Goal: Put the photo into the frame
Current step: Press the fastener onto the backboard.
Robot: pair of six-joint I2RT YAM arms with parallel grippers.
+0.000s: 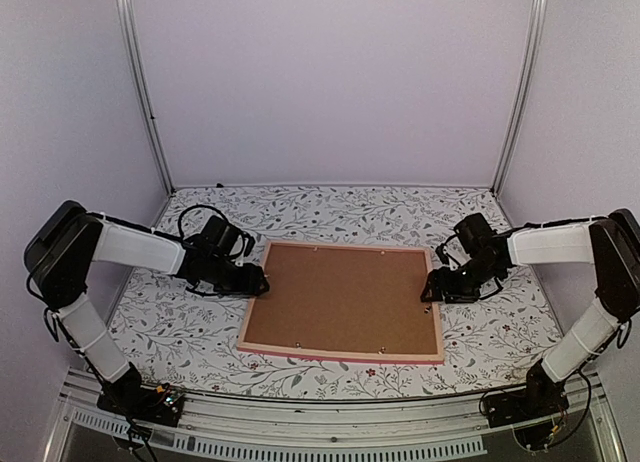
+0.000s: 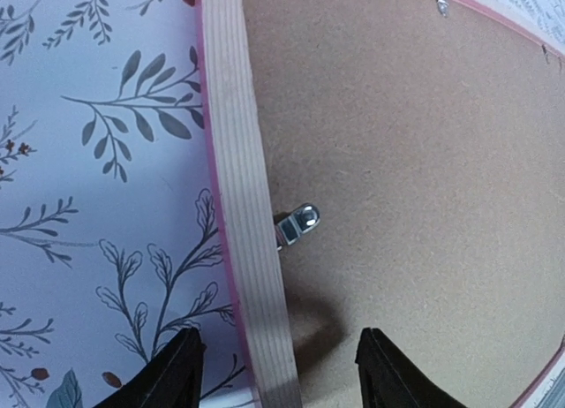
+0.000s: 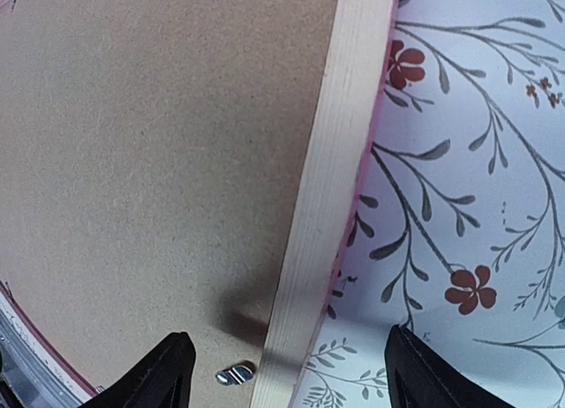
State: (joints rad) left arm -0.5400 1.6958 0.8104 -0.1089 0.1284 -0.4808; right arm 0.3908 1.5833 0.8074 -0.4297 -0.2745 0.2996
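The counter [image 1: 200,312], under a leaf-print cloth, carries the frame [image 1: 340,355] lying flat and face down in the middle, its pink edge and pale wooden back rails showing. The brown backing [image 1: 345,297] fills the frame's opening and sits level inside the rails. The photo is not visible in any view. It is probably under the backing, but the pictures cannot confirm that. An arm reaches in low from each side. The left fingers [image 2: 172,373] are apart, straddling the left rail with nothing between them but the wood below. The right fingers [image 3: 159,373] are also apart, spread across the right rail and holding nothing. A small metal clip [image 2: 300,222] sticks out from the left rail over the backing, and another clip [image 3: 235,374] lies on the backing just beside the right rail. Whether either one bears down firmly is too small to tell. The step in hand looks like closing up: the board is seated and the clips are being checked or turned. The next move calls for a fingertip to nudge any loose clip across the backing without dragging the frame over the cloth, then for both arms to lift off.
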